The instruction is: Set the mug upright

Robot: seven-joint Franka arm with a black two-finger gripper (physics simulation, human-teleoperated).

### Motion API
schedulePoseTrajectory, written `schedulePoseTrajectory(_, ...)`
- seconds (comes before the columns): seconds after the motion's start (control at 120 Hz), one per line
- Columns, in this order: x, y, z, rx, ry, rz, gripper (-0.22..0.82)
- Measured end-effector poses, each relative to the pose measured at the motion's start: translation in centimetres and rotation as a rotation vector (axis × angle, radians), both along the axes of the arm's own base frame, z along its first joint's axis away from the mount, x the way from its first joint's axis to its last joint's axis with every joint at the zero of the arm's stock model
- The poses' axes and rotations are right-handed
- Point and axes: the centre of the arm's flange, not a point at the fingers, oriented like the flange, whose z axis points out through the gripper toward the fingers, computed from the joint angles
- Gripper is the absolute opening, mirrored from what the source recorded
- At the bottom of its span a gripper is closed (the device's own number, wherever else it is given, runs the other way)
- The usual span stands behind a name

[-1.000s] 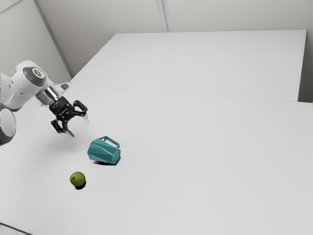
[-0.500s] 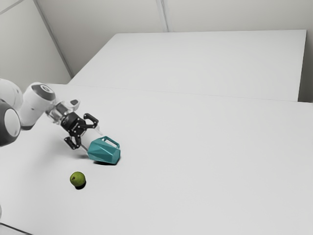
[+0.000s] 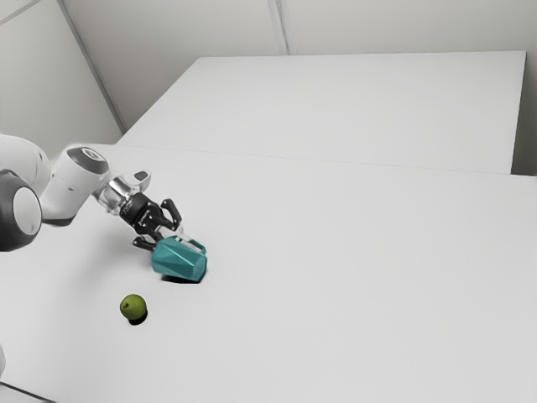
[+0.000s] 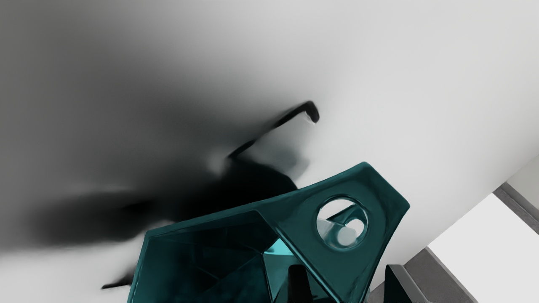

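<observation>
Mug is being straddled at its handle by the unclenched claw, mouth facing it, base pointing away.

Mug on its side on table, mouth toward gripper. Gripper right at mug's mouth end, one finger in front of the opening, other past the handle side. Arm toward the exterior view's left of mug. Fruit on table, near mug, apart, toward the exterior view's left and nearer the camera. Wall well behind mug.
</observation>
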Motion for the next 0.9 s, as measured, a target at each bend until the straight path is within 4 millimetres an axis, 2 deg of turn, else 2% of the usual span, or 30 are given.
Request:
schedulePoseTrajectory(0.067, 0.0, -0.1, 0.0, 0.0, 0.0, -0.001, -0.01)
schedulePoseTrajectory(0.225, 0.5, -0.8, 0.5, 0.004, -0.011, -0.015, -0.12)
schedulePoseTrajectory(0.433, 1.3, -1.7, 1.6, 0.02, -0.025, -0.035, -0.16)
schedulePoseTrajectory(0.492, 1.6, -2.5, 2.9, 0.05, -0.043, -0.066, -0.16)
schedulePoseTrajectory(0.617, 2.4, -5.1, 7.9, 0.196, -0.121, -0.176, -0.17)
schedulePoseTrajectory(0.717, 2.9, -6.3, 10.7, 0.341, -0.178, -0.263, -0.18)
schedulePoseTrajectory(0.783, 3.4, -7.5, 12.0, 0.443, -0.222, -0.326, -0.18)
schedulePoseTrajectory(0.9, 4.6, -9.4, 12.8, 0.603, -0.295, -0.43, -0.18)
